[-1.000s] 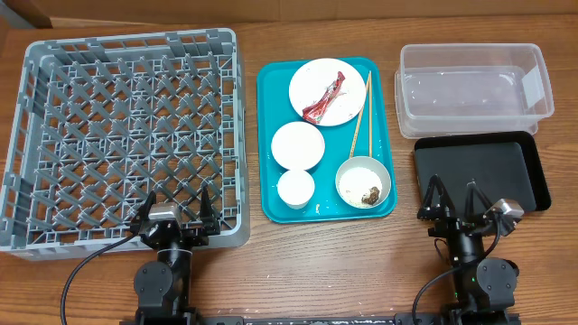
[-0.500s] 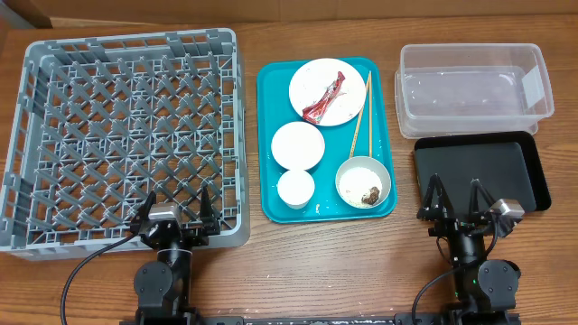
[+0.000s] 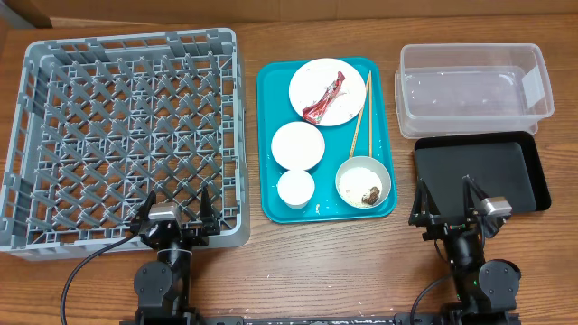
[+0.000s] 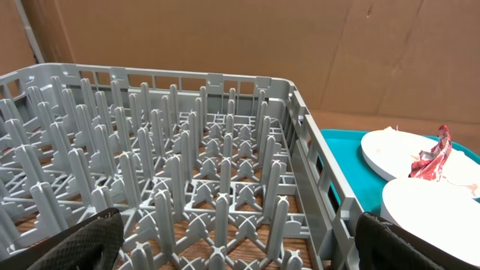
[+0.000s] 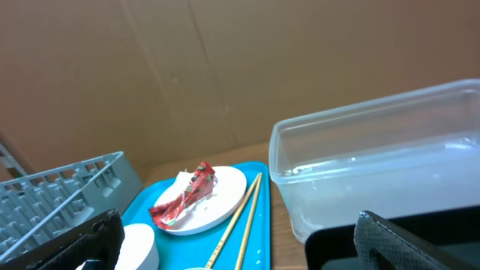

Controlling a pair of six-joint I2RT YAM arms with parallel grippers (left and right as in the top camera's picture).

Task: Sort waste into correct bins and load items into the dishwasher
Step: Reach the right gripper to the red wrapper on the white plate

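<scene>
The red-and-silver foil wrapper (image 3: 323, 97) lies on the large white plate (image 3: 327, 90) on the teal tray; it also shows in the right wrist view (image 5: 184, 199). The chopsticks (image 3: 361, 116) lie beside the plate. A white bowl (image 3: 298, 144), a small cup (image 3: 295, 187) and a bowl with rice and a brown lump (image 3: 369, 195) sit below. The grey dish rack (image 3: 126, 126) is on the left. The clear tub (image 3: 474, 88) and black tray (image 3: 480, 171) are on the right. My left gripper (image 3: 175, 206) is open over the rack's front edge. My right gripper (image 3: 444, 194) is open at the black tray's front left corner.
The teal tray (image 3: 271, 208) lies between the rack and the bins. Cardboard walls stand behind the table. In the left wrist view the rack's pegs (image 4: 187, 150) fill the space ahead of the fingers (image 4: 75, 244). Bare wood lies along the front edge.
My right gripper has shifted and turned a little to the left, toward the teal tray. The left arm and all objects are unmoved.
</scene>
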